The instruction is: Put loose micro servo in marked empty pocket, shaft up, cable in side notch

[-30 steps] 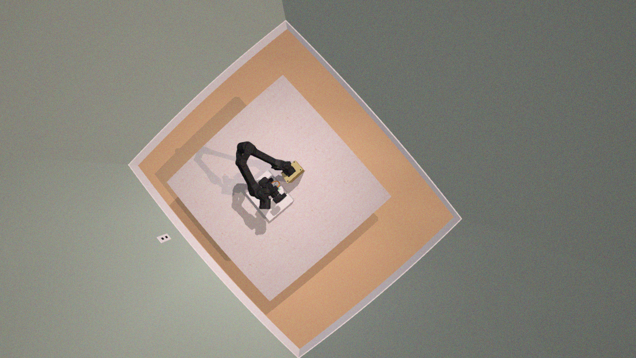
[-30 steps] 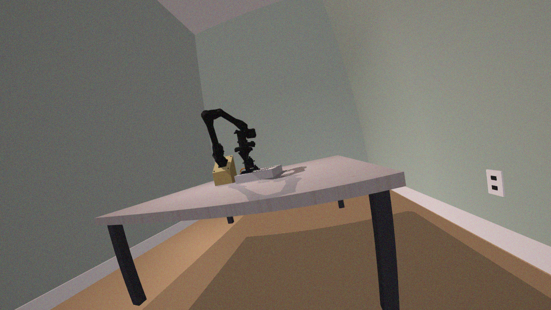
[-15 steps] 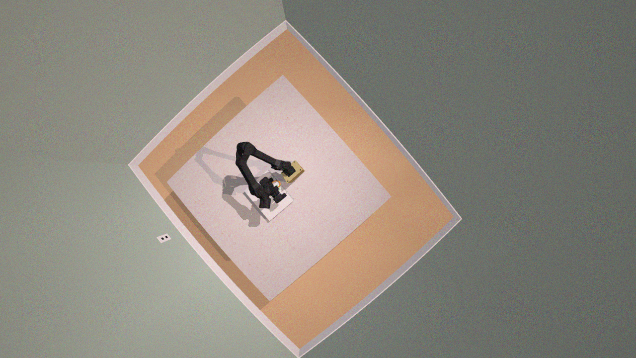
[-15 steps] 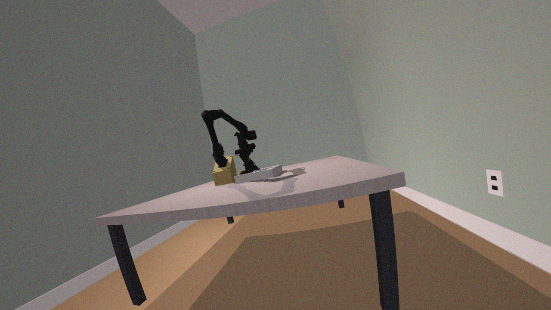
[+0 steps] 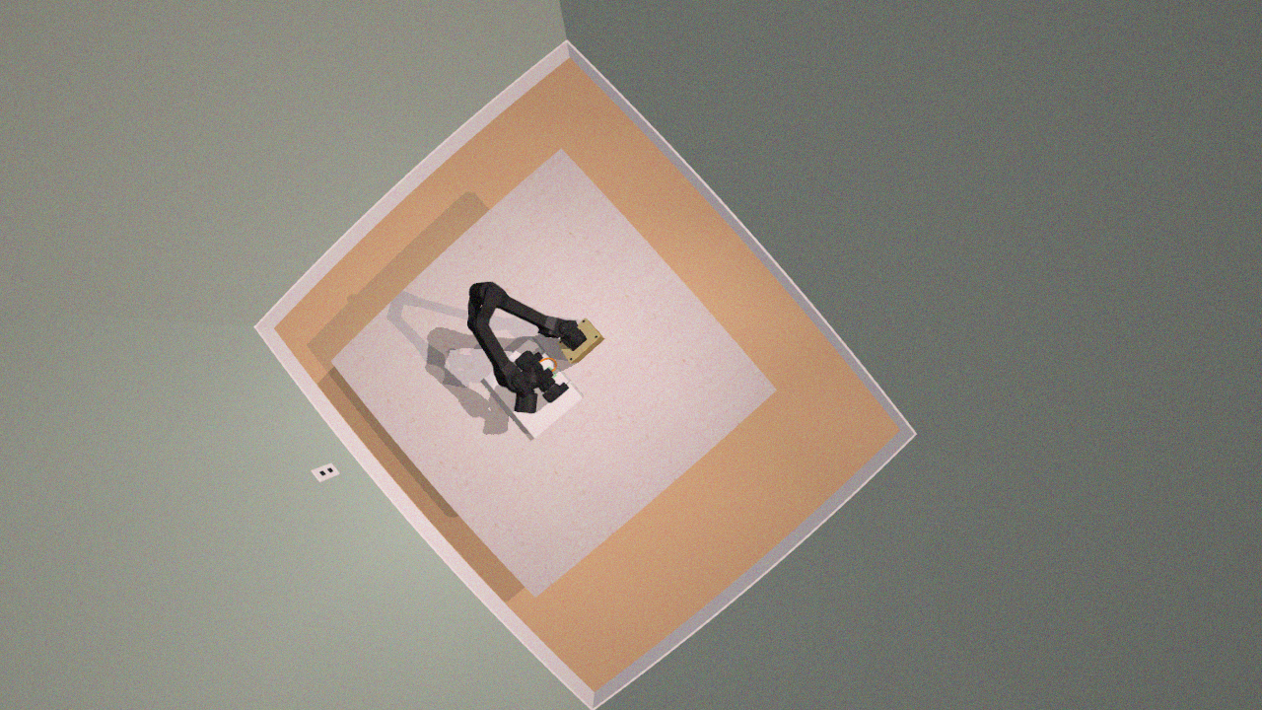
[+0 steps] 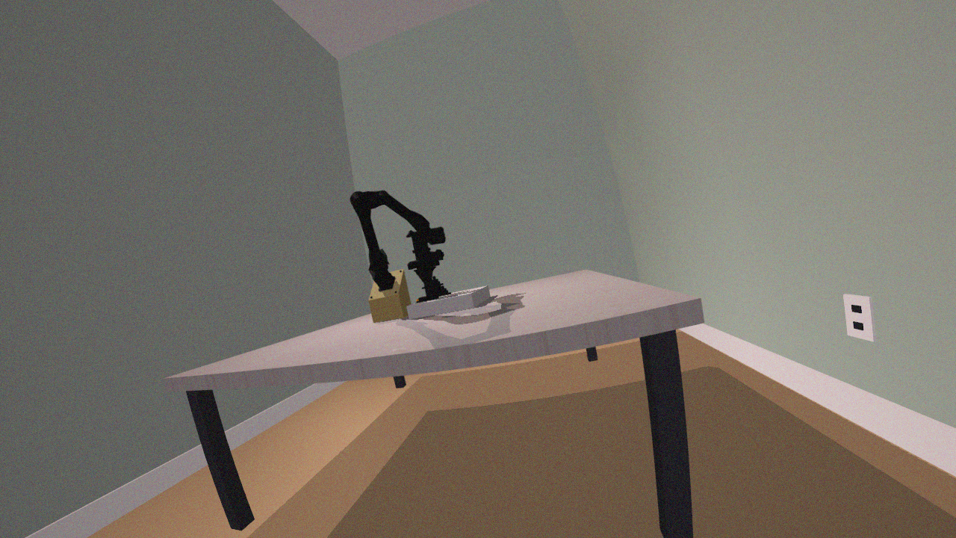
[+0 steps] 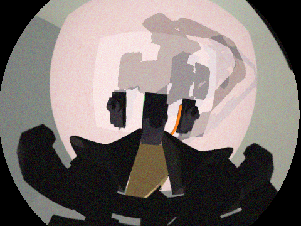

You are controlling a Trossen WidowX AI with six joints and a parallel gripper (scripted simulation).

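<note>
The black parallel-jaw gripper [image 7: 154, 140] was clamped on the small dark micro servo [image 7: 155, 114], holding it low over the flat white rectangular deck [image 7: 110, 63]. The servo hung between two other dark servos [image 7: 117, 109] seated in the deck, beside a thin orange cable [image 7: 179, 119]. In the exterior view the arm reached straight down onto the deck [image 6: 446, 304], next to the tan block base [image 6: 389, 298] on the pale grey table [image 6: 567, 314].

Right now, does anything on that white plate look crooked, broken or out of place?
Nothing stands out. The gripper grips the micro servo upright between two seated servos on the white deck; whether it is fully down cannot be told.
</note>
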